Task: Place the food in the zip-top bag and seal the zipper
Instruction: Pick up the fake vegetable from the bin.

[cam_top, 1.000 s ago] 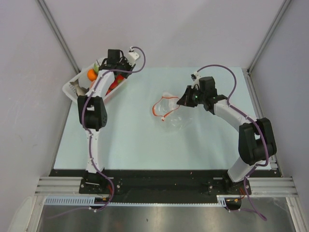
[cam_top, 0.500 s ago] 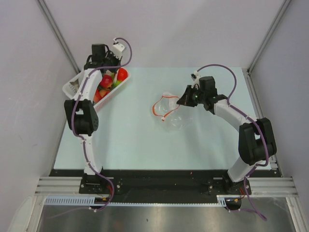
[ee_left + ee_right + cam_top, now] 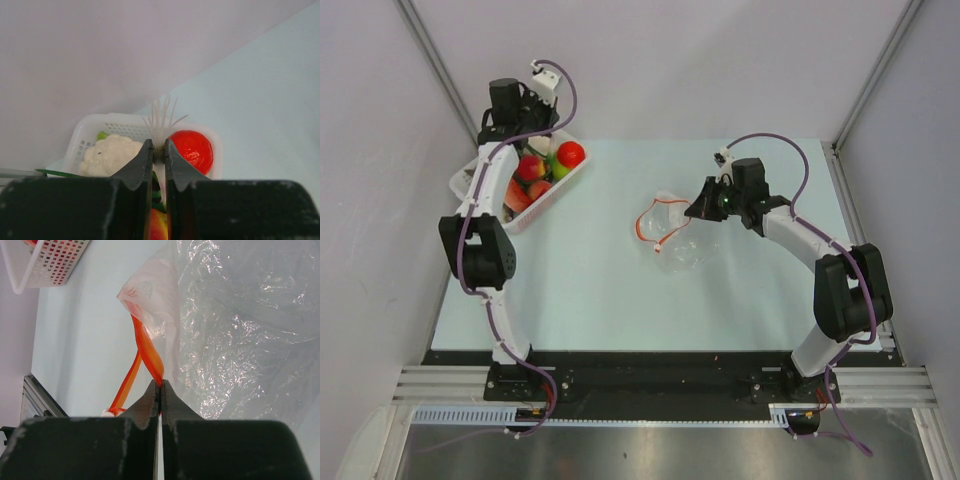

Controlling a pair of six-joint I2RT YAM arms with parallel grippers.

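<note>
The zip-top bag [image 3: 678,240] lies crumpled mid-table, clear, with its red-orange zipper [image 3: 648,220] looped open on its left. My right gripper [image 3: 698,210] is shut on the zipper strip [image 3: 150,357] at the bag's mouth, and the bag [image 3: 240,330] spreads to the right of the strip. My left gripper [image 3: 520,128] is above the far end of the white basket [image 3: 535,195]. It is shut on a green vegetable with white root strands [image 3: 160,117]. Below it lie a white cauliflower [image 3: 112,152] and a red tomato [image 3: 194,150].
The basket [image 3: 100,122] sits at the table's back left corner against the wall and holds several more toy foods, among them a red tomato [image 3: 571,153]. A corner of the basket shows in the right wrist view [image 3: 50,265].
My left arm has swung back and to the left over the basket, uncovering the foods in it. My right gripper has stayed still on the zipper strip.
</note>
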